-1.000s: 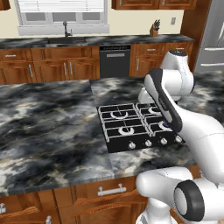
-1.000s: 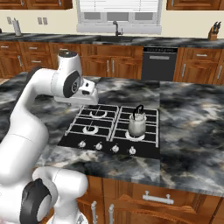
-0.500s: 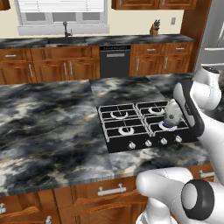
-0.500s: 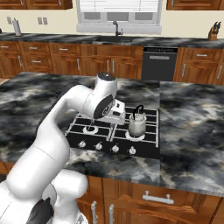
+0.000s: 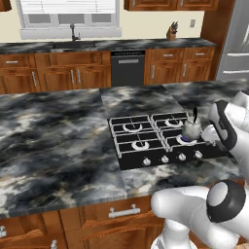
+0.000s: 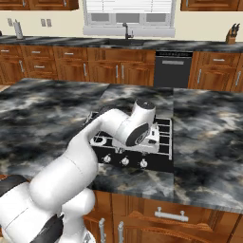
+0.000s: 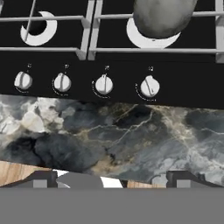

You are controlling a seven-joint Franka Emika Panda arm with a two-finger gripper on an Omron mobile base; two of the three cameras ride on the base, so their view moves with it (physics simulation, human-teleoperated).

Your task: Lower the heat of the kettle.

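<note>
Both base views are looking forward and down over the stove point(image 5: 160, 141) point(image 6: 161, 142); the hand view is hovering close above its knobs point(image 7: 104, 84).

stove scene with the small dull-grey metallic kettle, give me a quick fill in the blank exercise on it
1. The small dull-grey metallic kettle sits on the front ___ burner of the black gas stove.
2. The stove's front panel carries ___ small silver knobs.
3. The black dishwasher stands between cabinets made of ___.

Missing words: right; four; wood

window point(image 5: 68, 12) | wooden cabinets point(image 5: 58, 78) | marble island counter point(image 5: 48, 136)
</note>
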